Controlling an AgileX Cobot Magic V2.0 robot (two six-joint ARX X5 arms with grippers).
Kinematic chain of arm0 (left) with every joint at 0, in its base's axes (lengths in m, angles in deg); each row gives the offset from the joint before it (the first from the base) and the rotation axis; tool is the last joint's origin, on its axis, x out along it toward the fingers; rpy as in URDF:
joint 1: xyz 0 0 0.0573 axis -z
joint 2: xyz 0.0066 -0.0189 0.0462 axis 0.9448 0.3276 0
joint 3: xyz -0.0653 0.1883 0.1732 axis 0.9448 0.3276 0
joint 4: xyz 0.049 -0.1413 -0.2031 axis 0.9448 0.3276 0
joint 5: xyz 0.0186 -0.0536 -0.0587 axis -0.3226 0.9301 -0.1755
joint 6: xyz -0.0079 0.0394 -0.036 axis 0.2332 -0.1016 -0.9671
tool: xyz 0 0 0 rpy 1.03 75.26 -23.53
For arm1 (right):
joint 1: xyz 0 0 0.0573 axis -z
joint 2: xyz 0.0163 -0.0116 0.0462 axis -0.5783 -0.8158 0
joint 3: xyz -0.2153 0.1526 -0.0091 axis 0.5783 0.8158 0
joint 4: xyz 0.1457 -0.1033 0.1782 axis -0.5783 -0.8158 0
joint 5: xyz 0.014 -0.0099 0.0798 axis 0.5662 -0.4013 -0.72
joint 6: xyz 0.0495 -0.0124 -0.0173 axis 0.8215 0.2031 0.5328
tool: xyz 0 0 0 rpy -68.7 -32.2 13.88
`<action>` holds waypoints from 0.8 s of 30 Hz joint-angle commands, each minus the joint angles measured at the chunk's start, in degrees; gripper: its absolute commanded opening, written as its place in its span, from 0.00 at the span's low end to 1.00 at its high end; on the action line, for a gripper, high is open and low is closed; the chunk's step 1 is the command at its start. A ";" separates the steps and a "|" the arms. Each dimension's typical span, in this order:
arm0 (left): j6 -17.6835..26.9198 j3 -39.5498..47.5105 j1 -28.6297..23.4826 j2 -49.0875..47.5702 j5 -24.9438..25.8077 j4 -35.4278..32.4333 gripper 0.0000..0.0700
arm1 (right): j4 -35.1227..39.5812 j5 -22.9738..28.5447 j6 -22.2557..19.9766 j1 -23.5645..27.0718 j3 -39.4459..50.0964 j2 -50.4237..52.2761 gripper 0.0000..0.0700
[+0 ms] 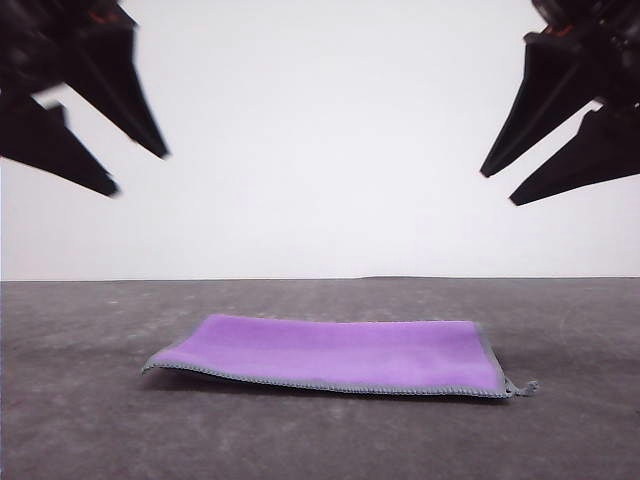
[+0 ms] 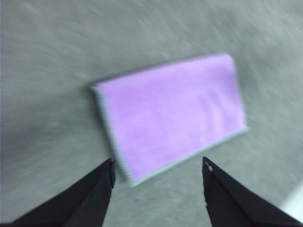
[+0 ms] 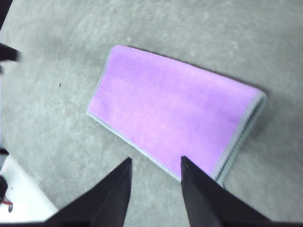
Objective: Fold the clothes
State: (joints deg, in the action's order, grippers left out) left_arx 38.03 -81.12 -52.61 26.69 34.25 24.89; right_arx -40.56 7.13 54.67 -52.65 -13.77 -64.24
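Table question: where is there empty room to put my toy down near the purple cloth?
The grey table is bare in front of the purple cloth, and on both its sides, out to the picture's edges. Behind it runs a narrower bare strip up to the white wall. Both claws, left and right, hang open, high above.

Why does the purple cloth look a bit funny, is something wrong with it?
Nothing is broken or spilled. The cloth lies on the grey table, purple side up. A small grey thread tail sticks out at one corner. Both grippers, left and right, hang open above it, holding nothing.
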 commanded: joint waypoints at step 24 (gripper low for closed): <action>-4.36 19.53 0.13 -26.15 -12.71 -6.77 0.50 | -2.96 4.79 3.01 0.70 -0.44 -10.62 0.46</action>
State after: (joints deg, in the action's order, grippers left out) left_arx 33.87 -61.26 -52.63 0.26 21.57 18.58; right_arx -44.48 12.23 57.87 -51.78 -13.77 -73.35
